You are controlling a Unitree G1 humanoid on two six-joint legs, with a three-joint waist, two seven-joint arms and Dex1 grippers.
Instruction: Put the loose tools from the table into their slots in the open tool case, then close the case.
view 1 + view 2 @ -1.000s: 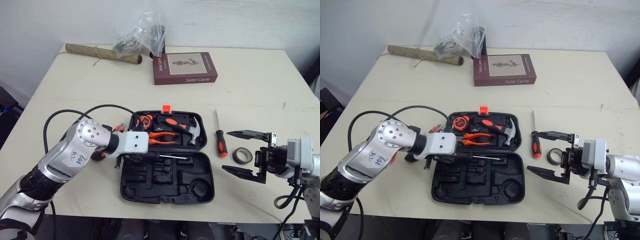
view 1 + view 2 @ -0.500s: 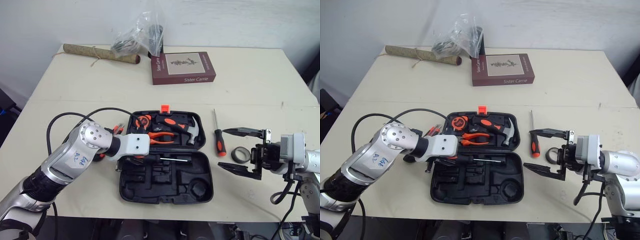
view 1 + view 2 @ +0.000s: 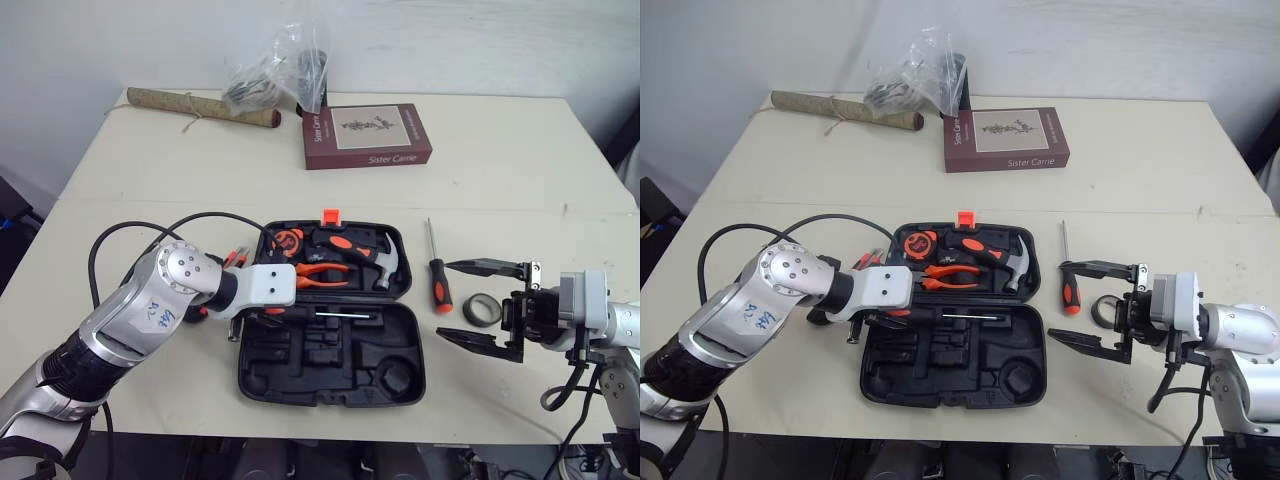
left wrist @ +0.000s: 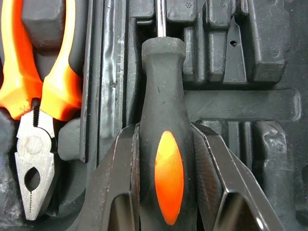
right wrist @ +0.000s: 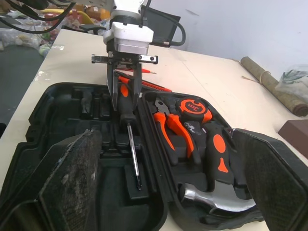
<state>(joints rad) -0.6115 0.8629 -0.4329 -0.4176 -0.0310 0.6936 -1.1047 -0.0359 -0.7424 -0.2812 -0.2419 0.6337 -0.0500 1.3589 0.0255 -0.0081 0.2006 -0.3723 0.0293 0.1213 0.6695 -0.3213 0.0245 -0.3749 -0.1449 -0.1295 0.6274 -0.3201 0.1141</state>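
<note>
Beside the case [image 3: 300,362] lie screwdriver [image 3: 441,286] and tape [image 3: 484,310].

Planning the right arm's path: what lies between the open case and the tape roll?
A loose screwdriver on the table, handle toward the robot; both eye views show it.

tool case [image 3: 330,352] — matt black plastic (scuffed) | hammer head [image 5: 214,198] — glossy metal | screwdriver [image 4: 163,96] grip: matt, rubbery

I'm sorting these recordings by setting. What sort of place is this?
Likely an indoor lab or workroom: a plain table against a bare white wall, holding an open tool case, a loose screwdriver and a book.
</note>
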